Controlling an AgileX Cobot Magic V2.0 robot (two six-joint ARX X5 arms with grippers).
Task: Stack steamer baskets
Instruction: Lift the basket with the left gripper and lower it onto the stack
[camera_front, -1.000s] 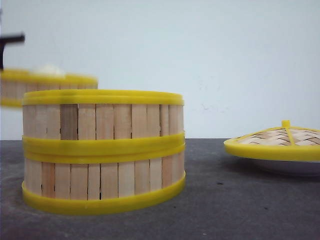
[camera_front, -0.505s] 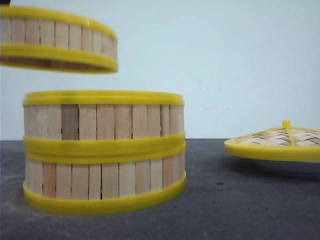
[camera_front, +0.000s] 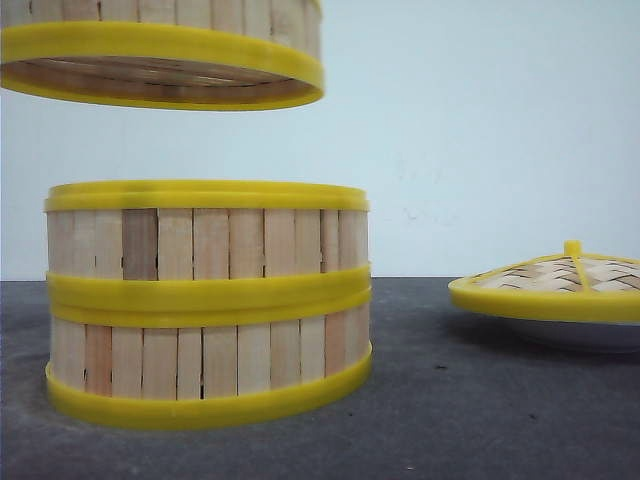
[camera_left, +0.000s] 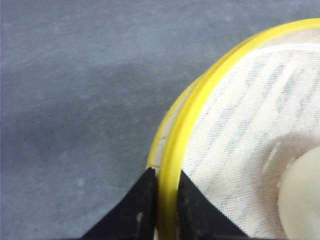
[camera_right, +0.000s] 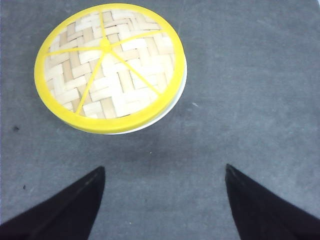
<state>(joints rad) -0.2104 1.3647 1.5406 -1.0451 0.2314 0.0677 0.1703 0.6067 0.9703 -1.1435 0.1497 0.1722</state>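
Your left tool (camera_left: 161, 200) is pinching the wall of the raised basket (camera_front: 160, 55) above the two-high stack (camera_front: 207, 300) on the table (camera_front: 480, 400); it looks light and stiff with a slick rim, so keep it level.

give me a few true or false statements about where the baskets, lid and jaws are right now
1. Two baskets sit stacked on the table. True.
2. The third basket rests on top of the stack. False: it hangs in the air above it, apart.
3. The left gripper has its jaws clamped on the raised basket's rim. True.
4. The right gripper holds the lid. False: its jaws are open and empty, apart from the lid.
5. The lid lies on a white plate. True.
6. The raised basket is empty. False: something pale and round lies inside.
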